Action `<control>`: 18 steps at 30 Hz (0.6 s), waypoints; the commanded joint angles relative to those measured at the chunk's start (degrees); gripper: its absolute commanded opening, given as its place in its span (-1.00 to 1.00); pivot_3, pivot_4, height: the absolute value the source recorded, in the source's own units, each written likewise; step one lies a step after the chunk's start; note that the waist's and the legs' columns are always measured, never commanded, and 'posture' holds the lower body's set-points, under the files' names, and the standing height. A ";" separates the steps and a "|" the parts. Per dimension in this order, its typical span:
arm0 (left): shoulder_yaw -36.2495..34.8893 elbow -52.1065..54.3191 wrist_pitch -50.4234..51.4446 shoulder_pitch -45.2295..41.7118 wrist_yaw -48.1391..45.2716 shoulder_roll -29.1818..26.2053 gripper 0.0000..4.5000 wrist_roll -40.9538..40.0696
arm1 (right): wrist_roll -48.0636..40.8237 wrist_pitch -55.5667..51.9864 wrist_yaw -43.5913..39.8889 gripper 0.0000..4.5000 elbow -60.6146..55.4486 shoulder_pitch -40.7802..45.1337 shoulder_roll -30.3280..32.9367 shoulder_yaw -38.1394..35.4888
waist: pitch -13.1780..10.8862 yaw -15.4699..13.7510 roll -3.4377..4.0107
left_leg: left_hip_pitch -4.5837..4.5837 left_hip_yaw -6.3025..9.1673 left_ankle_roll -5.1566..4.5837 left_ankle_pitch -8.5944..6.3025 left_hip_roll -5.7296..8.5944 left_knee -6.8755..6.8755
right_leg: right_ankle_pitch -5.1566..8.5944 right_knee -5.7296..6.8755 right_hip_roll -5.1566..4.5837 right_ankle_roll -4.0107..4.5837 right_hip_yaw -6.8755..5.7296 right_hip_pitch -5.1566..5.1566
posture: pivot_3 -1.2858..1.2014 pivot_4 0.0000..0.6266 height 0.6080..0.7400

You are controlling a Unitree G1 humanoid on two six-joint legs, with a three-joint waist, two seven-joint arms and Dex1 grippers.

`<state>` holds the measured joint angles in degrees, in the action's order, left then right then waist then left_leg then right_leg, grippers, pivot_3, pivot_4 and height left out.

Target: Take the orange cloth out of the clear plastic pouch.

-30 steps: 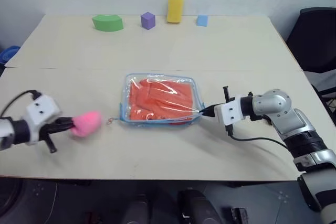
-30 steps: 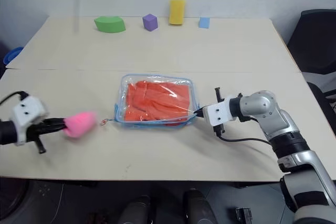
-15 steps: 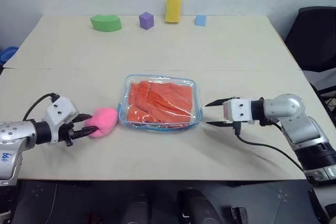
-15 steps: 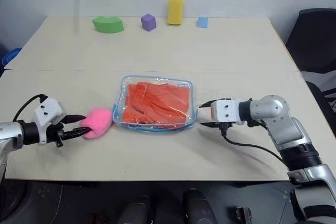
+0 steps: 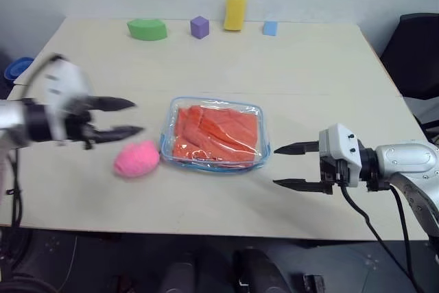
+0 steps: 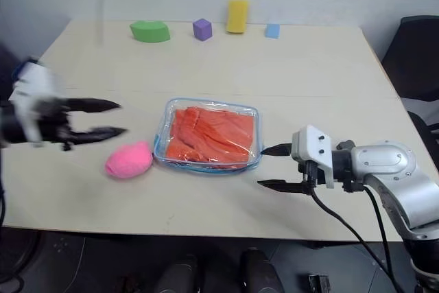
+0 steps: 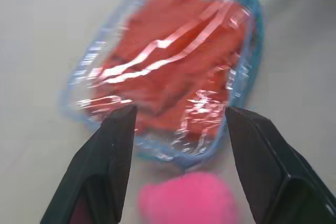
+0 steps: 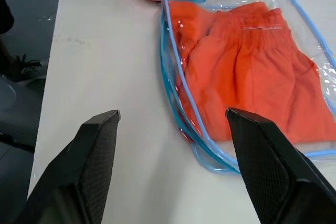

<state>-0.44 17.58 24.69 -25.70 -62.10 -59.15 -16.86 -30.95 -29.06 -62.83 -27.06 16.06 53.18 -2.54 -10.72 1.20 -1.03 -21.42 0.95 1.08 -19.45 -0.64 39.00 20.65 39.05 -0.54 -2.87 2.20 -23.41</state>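
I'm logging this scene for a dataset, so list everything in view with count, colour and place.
clear plastic pouch: 1, see-through with light-blue trim, middle of the table
orange cloth: 1, orange, inside the pouch
plush charm: 1, pink, on the table at the pouch's left end
half-round block: 1, green, far edge, leftmost
cube: 1, purple, far edge
tall block: 1, yellow, far edge
small block: 1, light blue, far edge
table: 1, beige
chair: 1, black, right of the table
left gripper: open, left of the pouch
right gripper: open, right of the pouch

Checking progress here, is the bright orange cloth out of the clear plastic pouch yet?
No, the bright orange cloth lies folded inside the clear plastic pouch.
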 commanded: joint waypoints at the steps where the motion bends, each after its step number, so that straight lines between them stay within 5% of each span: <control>1: 7.37 -0.09 -8.64 -2.42 0.45 1.21 0.26 9.01 | -0.69 -0.76 1.59 0.49 -2.91 -0.64 -0.52 -0.66 | -0.02 0.46 -0.04 | -0.05 0.00 -0.01 0.00 -0.02 0.00 | 0.00 0.02 0.03 0.00 0.00 -0.06 | 0.03 -0.52 1.00; 7: 9.67 -9.07 -23.27 -3.31 -0.99 -0.10 0.26 16.55 | -1.22 -1.80 3.21 0.49 -3.82 -1.84 -0.62 -1.37 | -0.03 0.57 -0.04 | -0.04 -0.07 -0.05 -0.02 -0.09 0.02 | 0.00 0.19 0.12 0.00 0.07 -0.19 | 0.03 -0.52 1.00; 16: 8.46 -17.62 -31.92 -4.86 -1.01 0.59 0.26 18.73 | -1.63 -0.97 3.15 0.49 -3.84 -3.29 -1.14 -1.78 | -0.03 0.17 -0.05 | -0.08 -0.05 -0.07 -0.03 -0.06 0.08 | 0.00 0.12 0.03 0.00 0.02 -0.14 | 0.03 -0.52 1.00; 18: 8.43 -18.29 -31.76 -5.30 -0.40 1.74 0.09 18.44 | -1.46 -0.67 2.99 0.51 -3.70 -3.23 -1.17 -1.67 | -0.03 0.19 -0.05 | -0.08 -0.04 -0.07 -0.03 -0.07 0.08 | 0.00 0.13 0.04 0.00 0.02 -0.14 | 0.03 -0.52 1.00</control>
<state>9.88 -0.88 -6.51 -29.86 -63.29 -58.04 1.76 -31.57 -30.93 -59.68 -29.12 12.77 52.37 -2.56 -10.74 1.39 -1.08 -21.49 0.92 1.01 -19.49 -0.70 39.08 20.65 39.19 -0.49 -2.87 2.22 -23.55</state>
